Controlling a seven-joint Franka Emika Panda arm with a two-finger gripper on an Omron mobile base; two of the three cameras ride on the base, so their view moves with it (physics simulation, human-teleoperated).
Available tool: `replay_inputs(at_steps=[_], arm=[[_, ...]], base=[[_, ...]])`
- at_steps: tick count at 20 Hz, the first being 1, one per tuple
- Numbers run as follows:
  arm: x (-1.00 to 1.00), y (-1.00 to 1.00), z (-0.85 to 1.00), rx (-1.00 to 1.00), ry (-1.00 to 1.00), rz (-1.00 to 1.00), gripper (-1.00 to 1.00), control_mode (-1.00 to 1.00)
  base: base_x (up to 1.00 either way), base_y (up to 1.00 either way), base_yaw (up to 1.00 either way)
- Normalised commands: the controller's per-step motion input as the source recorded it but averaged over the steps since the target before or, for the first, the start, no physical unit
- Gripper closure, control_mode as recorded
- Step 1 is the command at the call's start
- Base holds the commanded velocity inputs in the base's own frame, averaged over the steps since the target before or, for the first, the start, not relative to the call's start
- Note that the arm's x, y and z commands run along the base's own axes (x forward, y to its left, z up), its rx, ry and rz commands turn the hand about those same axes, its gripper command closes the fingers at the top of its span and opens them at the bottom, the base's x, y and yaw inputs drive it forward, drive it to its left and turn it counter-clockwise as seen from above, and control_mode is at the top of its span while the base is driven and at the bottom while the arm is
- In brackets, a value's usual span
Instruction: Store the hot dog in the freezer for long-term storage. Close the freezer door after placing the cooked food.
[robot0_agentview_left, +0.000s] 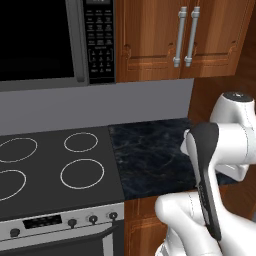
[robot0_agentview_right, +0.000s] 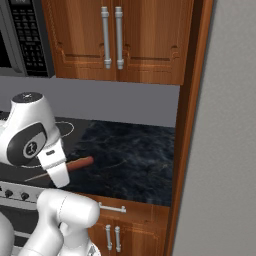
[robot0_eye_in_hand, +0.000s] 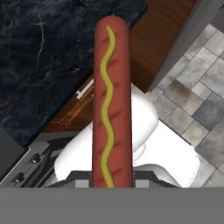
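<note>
The hand (robot0_eye_in_hand: 112, 183) is closed tight on the hot dog (robot0_eye_in_hand: 111, 100). The hot dog is red-brown with a wavy yellow line of mustard down it. In the hand view it sticks straight out from between the fingers. In the right base view it pokes out sideways past the white arm, up in the air above the front edge of the bench (robot0_agentview_right: 130, 155).

The bench has a dark, shiny top that looks like black stone with pale streaks. Just beside it is a black stove (robot0_agentview_left: 55, 165) with white ring marks on top and a row of small knobs (robot0_agentview_left: 92, 218) along its front. A microwave (robot0_agentview_left: 50, 40) hangs above the stove. Brown wooden cabinets (robot0_agentview_right: 140, 40) with long silver handles hang above the bench, and more brown doors sit under it. The wall behind is plain grey. A tall brown wooden panel (robot0_agentview_right: 225, 150) stands right next to the bench. The floor (robot0_eye_in_hand: 197, 87) has grey and brown stone tiles.
</note>
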Motion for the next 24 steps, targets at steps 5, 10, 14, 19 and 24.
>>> replay_inputs(at_steps=[5, 10, 14, 19, 24], arm=[[0.00, 0.00, 0.00, 0.00, 0.00, 0.00, 1.00, -1.00], [0.00, 0.00, 0.00, 0.00, 0.00, 0.00, 1.00, -1.00], [0.00, 0.00, 0.00, 0.00, 0.00, 0.00, 1.00, -1.00], [0.00, 0.00, 0.00, 0.00, 0.00, 0.00, 1.00, 1.00], [0.00, 0.00, 0.00, 0.00, 0.00, 0.00, 1.00, 1.00]], base=[[0.00, 0.00, 0.00], [0.00, 0.00, 0.00], [0.00, 0.00, 0.00], [-0.05, 0.00, 0.00], [-0.56, 0.04, -0.04]])
